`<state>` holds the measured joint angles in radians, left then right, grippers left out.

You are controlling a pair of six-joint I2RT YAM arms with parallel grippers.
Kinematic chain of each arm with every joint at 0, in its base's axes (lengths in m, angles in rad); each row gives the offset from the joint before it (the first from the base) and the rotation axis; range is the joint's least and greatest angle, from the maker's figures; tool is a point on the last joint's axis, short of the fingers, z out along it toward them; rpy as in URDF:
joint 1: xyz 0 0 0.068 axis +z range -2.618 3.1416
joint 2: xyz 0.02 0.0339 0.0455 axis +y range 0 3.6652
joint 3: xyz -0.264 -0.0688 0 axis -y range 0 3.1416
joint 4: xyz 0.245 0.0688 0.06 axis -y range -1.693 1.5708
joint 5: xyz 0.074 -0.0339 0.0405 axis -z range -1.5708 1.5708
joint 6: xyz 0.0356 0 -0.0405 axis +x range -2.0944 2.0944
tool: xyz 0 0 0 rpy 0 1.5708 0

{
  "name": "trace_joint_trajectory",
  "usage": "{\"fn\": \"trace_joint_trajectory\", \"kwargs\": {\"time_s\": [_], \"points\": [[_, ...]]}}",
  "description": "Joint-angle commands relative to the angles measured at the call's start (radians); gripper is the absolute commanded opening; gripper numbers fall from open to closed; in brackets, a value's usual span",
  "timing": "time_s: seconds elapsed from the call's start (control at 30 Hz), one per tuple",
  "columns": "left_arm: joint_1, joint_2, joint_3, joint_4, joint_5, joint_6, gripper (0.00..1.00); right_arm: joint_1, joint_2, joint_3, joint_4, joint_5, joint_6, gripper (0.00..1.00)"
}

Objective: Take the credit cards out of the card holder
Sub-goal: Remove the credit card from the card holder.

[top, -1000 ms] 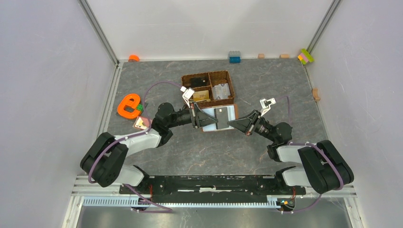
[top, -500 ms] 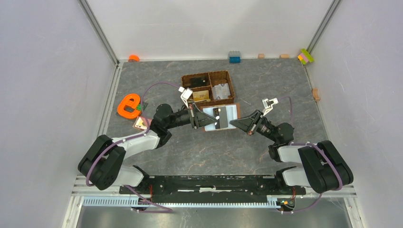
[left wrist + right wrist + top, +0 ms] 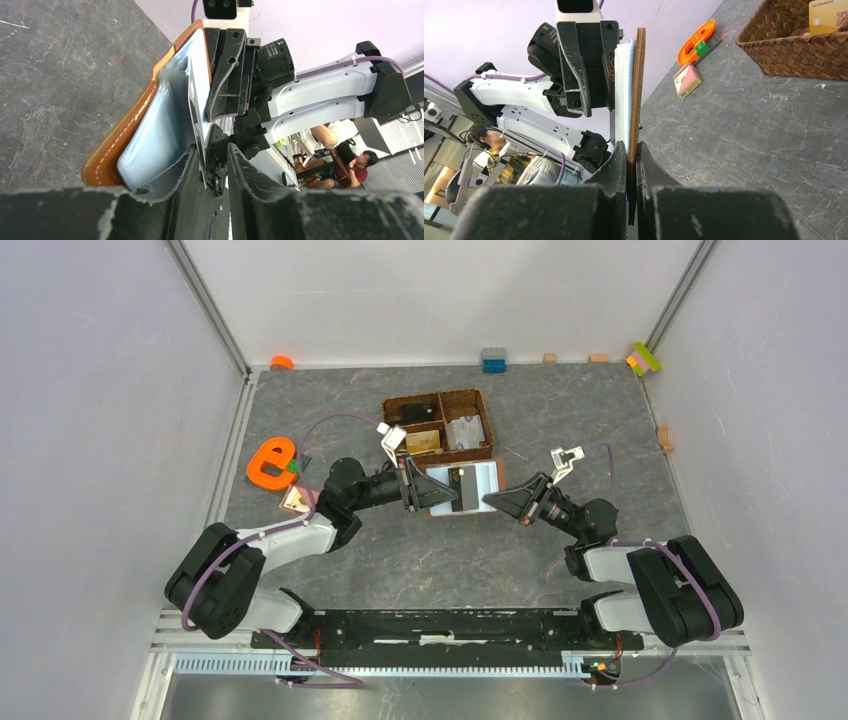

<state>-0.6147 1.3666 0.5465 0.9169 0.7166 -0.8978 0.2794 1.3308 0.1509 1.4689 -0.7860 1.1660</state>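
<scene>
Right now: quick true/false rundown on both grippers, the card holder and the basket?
1. The right gripper is shut on the edge of the card holder. True.
2. The card holder is folded closed. False: it is spread open, with its pale inside showing.
3. A gold card lies in one compartment of the basket. True.
4. The left gripper is pressed fully shut. False: its jaws stand apart, with the thin edge of a card running down between them.
</scene>
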Motion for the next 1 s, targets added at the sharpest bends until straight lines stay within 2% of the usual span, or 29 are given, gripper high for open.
{"fn": "trace_joint_trajectory", "kwargs": {"time_s": [0.0, 0.13, 0.23, 0.3, 0.57, 0.73, 0.97], "points": [[0.0, 0.022, 0.05, -0.036, -0.007, 0.014, 0.34, 0.022, -0.003, 0.025, 0.159, -0.027, 0.005, 0.0], [-0.001, 0.048, 0.063, -0.04, 0.003, -0.001, 0.31, 0.034, 0.007, 0.031, 0.174, -0.032, 0.012, 0.0], [0.001, 0.046, 0.066, -0.06, -0.007, 0.007, 0.1, 0.034, 0.008, 0.029, 0.174, -0.03, 0.012, 0.0], [0.005, 0.032, 0.063, -0.095, -0.031, 0.025, 0.03, 0.034, -0.001, 0.025, 0.155, -0.019, -0.002, 0.0], [0.074, -0.093, -0.019, -0.179, -0.189, 0.047, 0.02, -0.034, -0.079, -0.011, -0.105, 0.063, -0.127, 0.0], [0.096, -0.21, -0.06, -0.283, -0.32, 0.095, 0.02, -0.04, -0.083, 0.049, -0.434, 0.108, -0.279, 0.0], [0.096, -0.313, -0.106, -0.271, -0.377, 0.123, 0.02, -0.008, 0.021, 0.097, -0.493, 0.082, -0.308, 0.0]]}}
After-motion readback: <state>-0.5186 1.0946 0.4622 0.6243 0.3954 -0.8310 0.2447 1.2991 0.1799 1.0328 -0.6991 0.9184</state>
